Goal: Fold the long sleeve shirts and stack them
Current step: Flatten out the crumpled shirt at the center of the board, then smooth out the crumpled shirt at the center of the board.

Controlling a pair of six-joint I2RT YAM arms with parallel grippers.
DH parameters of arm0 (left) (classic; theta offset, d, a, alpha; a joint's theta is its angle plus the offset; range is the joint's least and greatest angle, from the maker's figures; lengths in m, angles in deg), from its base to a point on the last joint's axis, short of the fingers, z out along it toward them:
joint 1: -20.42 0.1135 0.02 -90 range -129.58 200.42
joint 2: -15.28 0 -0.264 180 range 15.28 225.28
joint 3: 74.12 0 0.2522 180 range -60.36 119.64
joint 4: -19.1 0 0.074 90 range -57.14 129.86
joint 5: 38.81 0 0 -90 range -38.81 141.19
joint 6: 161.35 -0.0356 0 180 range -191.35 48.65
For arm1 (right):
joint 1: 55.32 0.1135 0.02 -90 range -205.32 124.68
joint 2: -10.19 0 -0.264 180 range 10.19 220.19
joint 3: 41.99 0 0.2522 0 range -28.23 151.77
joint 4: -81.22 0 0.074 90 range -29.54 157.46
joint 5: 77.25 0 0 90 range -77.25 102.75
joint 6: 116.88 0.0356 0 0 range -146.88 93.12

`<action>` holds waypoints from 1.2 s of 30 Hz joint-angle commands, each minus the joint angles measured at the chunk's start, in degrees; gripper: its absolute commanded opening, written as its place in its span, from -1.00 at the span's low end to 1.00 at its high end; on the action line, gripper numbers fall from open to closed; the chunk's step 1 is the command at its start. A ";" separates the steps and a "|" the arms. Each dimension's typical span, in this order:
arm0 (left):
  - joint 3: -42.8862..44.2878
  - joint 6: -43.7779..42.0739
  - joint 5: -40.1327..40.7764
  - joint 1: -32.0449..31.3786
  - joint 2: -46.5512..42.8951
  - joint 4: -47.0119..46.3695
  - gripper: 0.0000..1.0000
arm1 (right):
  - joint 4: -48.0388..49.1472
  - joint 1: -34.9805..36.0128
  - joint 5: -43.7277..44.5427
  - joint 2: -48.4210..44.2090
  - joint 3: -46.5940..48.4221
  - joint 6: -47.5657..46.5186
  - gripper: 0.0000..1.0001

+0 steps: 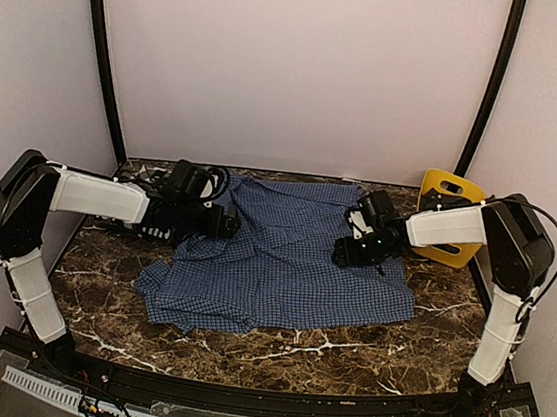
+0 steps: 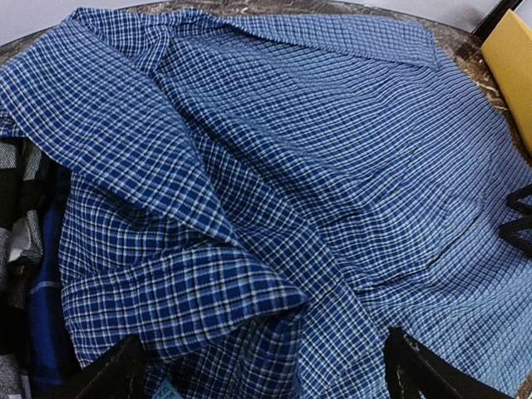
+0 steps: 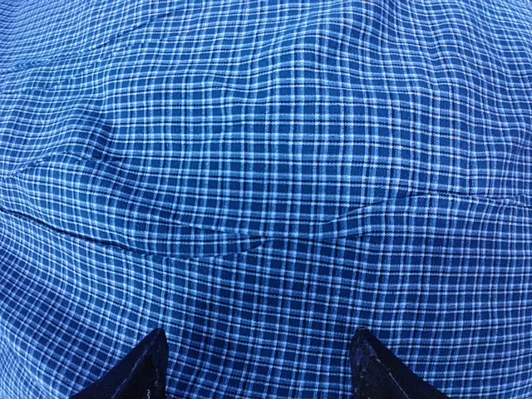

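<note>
The blue checked shirt [image 1: 288,260] lies spread and rumpled across the middle of the marble table; it fills the left wrist view [image 2: 332,166] and the right wrist view [image 3: 266,166]. My left gripper [image 1: 228,225] is open at the shirt's left edge, over a folded flap [image 2: 191,291]. My right gripper [image 1: 346,253] is open just above the shirt's right part, its fingertips [image 3: 150,366] wide apart. The black-and-white plaid shirt [image 2: 17,216] with navy lining shows only as a strip at the left of the left wrist view, mostly hidden under the blue shirt and left arm.
A yellow plastic bin [image 1: 449,213] stands at the back right, behind the right arm; its edge shows in the left wrist view [image 2: 511,66]. Bare marble [image 1: 292,351] runs along the front of the table. A dark frame borders the table.
</note>
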 commanded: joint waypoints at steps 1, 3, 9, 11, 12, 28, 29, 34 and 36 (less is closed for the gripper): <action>2.96 -1.07 7.36 -2.01 2.93 1.87 0.98 | -1.08 -1.44 3.29 -1.09 -5.09 2.98 0.42; 3.85 -1.53 11.15 -2.91 4.02 2.94 0.95 | -1.45 -1.76 4.39 -2.93 -8.15 3.86 0.42; 4.33 -3.38 15.93 -3.04 5.14 4.88 0.49 | -3.49 -2.89 7.85 -8.66 -14.57 6.55 0.42; 4.51 -4.04 15.48 -3.00 5.46 4.30 0.25 | -3.41 -3.05 8.41 -10.12 -15.95 6.74 0.42; 4.52 -4.31 15.22 -2.97 5.52 3.77 0.17 | -3.44 -3.06 8.50 -10.45 -16.23 6.69 0.42; 10.57 -8.76 4.05 4.27 -0.32 9.86 -1.00 | -6.33 -3.32 9.15 -8.71 -10.01 -0.89 0.42; 10.68 -8.83 3.67 4.92 -0.80 10.54 -1.00 | -6.59 -3.44 9.12 -8.56 -9.21 -1.36 0.42; 11.46 -10.48 6.65 8.63 -1.51 11.39 -1.00 | -7.44 -3.88 8.81 -7.18 -6.70 -2.99 0.42; 11.98 -11.22 8.54 9.45 -0.53 10.95 -0.93 | -7.68 -3.95 8.69 -6.81 -6.02 -3.35 0.43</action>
